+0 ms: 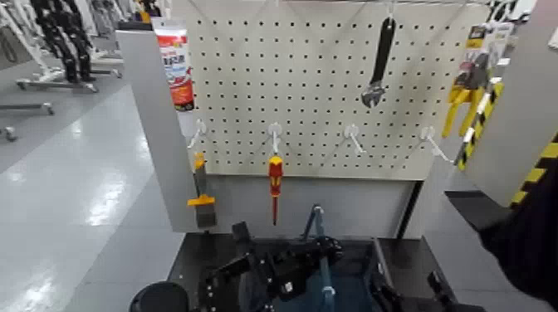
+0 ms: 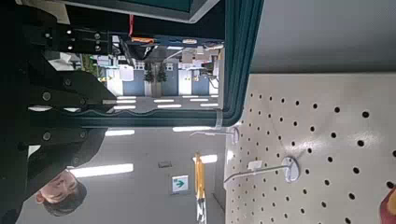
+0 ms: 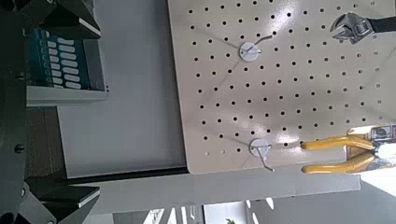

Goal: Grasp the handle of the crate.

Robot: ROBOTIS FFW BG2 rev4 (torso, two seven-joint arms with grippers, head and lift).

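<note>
Head view: the crate (image 1: 363, 278) sits at 6 o'clock below the pegboard (image 1: 332, 83), its handle (image 1: 315, 222) rising at centre. The left gripper (image 1: 286, 267) hovers over the crate, its fingers closed on the handle.

Left wrist view: the crate's teal handle (image 2: 245, 56) beside the pegboard.

Right wrist view: the right gripper (image 3: 47, 112) gapes wide, holding nothing, facing yellow pliers (image 3: 341, 154) and a wrench (image 3: 360, 28).

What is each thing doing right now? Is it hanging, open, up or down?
Handle: standing up over the crate.
Crate: open on top, below the pegboard.
Left gripper: over the crate, holding the handle.
Right gripper: open, holding nothing.
Screwdriver: hanging, tip down.
Wrench: hanging.
Pliers: hanging.
Hook: empty.
</note>
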